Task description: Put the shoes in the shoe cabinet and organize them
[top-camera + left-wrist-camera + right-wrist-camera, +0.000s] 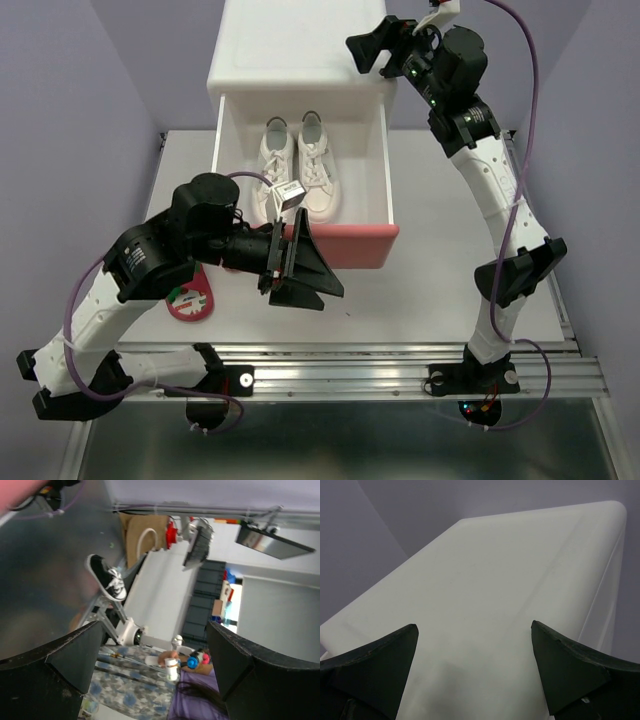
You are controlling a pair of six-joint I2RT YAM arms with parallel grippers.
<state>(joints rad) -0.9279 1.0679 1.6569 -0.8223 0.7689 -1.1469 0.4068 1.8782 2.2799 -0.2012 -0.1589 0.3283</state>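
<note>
a robotics lab work cell: a metal rail (350,372) along the near edge of the white table (440,290) carries two robot arm bases (470,380), and plain lilac partition walls (60,80) stand behind and beside the table. past the table, the left wrist view (tilted sideways) catches stacked dark crates (202,605) and another white bench (165,592).

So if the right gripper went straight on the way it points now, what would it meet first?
Probably the white top of the shoe cabinet: in the wrist view it fills the space ahead between the fingers of the open right gripper. How near it is, the pictures do not settle.
</note>
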